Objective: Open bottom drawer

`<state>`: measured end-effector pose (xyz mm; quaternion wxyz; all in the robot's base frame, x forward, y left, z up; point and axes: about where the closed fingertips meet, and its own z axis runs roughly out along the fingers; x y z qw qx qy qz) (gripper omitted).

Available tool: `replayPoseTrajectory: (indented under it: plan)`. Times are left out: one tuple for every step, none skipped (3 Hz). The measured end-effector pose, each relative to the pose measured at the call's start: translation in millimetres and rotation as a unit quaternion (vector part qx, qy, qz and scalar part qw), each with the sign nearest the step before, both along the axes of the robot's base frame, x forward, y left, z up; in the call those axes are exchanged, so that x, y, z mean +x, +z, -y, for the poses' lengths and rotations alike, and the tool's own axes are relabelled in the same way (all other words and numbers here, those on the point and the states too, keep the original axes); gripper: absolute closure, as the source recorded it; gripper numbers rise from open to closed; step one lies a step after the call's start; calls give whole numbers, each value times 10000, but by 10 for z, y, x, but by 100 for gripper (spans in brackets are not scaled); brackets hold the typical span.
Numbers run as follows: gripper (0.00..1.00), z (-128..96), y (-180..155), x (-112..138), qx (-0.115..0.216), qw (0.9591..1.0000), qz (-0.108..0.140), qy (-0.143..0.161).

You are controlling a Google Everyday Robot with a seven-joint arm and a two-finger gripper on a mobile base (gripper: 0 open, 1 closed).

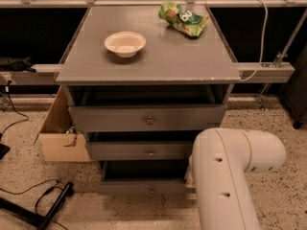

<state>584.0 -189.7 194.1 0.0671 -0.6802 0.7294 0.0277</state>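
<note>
Evidently three drawers (148, 120), bottom drawer (144, 188) ajar, gripper mostly behind arm (225, 176), grip untellable.

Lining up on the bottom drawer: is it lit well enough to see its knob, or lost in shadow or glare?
Camera view: the bottom drawer sits in dim light under the middle drawer, yet its knob shows faintly; no glare; the arm covers its right end, and the gripper is only partly in view.

Btm drawer (129, 188), grey flat front, round ctr knob, pulled partly out, jaws mostly hidden behind arm (225, 186)
</note>
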Motion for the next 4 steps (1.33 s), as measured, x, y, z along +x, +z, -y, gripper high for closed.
replayPoseTrajectory:
  plan:
    - [100,-30,48,-102,127,9998,-122,-45]
    - [100,50,39,-337,176,9988,-454,-19]
    - [76,48,40,-327,177,9988,-453,-19]
    - [53,48,40,-327,177,9988,-453,-19]
